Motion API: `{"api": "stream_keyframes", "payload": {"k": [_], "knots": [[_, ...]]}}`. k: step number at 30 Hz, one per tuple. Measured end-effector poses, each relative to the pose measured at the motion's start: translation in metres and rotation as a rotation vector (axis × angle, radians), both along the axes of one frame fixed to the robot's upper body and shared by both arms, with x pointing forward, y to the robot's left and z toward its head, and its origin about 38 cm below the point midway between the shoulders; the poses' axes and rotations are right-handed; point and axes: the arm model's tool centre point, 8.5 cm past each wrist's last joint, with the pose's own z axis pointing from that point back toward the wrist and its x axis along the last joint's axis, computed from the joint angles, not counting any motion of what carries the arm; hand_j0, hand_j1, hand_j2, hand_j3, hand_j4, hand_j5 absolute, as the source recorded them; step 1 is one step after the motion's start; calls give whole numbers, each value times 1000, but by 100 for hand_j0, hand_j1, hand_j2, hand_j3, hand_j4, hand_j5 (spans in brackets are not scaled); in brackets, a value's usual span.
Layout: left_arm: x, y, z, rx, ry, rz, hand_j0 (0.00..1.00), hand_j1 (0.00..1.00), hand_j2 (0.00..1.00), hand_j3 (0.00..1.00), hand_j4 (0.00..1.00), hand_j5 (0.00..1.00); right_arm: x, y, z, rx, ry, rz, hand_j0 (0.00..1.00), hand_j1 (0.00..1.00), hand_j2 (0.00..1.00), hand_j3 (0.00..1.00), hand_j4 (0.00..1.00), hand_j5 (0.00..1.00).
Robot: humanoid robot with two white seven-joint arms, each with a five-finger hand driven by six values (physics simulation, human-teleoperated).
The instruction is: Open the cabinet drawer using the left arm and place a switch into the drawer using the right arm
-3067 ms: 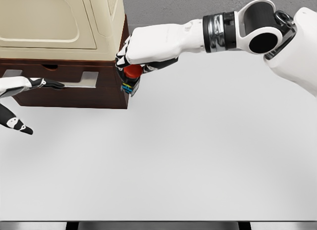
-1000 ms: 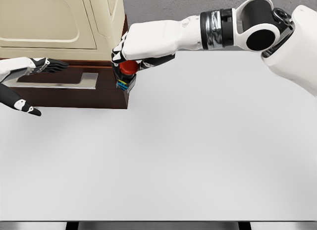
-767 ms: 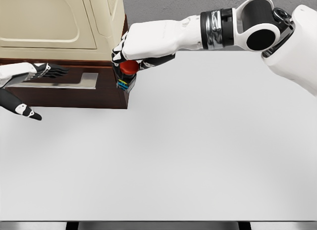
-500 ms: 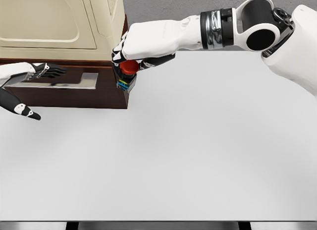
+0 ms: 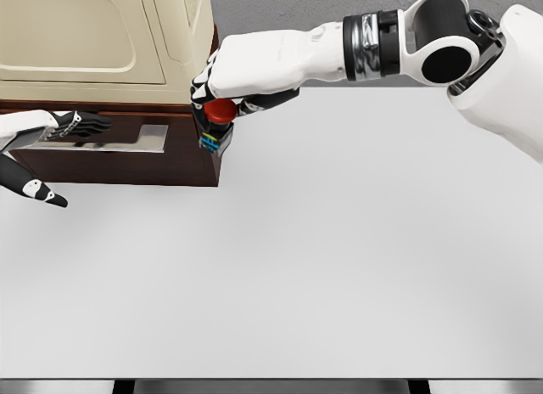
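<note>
Right hand (image 5: 222, 87) is lifting slightly, gripping the red-button switch (image 5: 219, 122) at the cabinet (image 5: 127, 160) corner; left hand (image 5: 51, 131), fingers spread, is reaching the drawer handle (image 5: 127, 141). Drawer looks shut; placing remains.

Simulated tabletop test scene, not a real room: flat render look, plain grey backdrop, no walls or room furnishings visible. Wide bare white table (image 5: 339, 267) fills most of the view, with a dark brown wooden cabinet (image 5: 127, 160) at its far left carrying a cream appliance-like box (image 5: 93, 37). White humanoid arms reach in from both sides.
</note>
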Motion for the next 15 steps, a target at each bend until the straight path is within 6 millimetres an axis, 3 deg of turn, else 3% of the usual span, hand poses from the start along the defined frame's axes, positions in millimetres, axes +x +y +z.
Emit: {"api": "stream_keyframes", "payload": {"k": [7, 15], "knots": [[-4, -2, -10, -11, 29, -2, 100, 100, 100, 100, 100, 100, 0, -1, 1, -2, -4, 0, 46, 46, 46, 46, 46, 46], [-16, -6, -6, -9, 53, -28, 100, 100, 100, 100, 100, 100, 0, 0, 3, -1, -7, 1, 46, 46, 46, 46, 46, 46]]}}
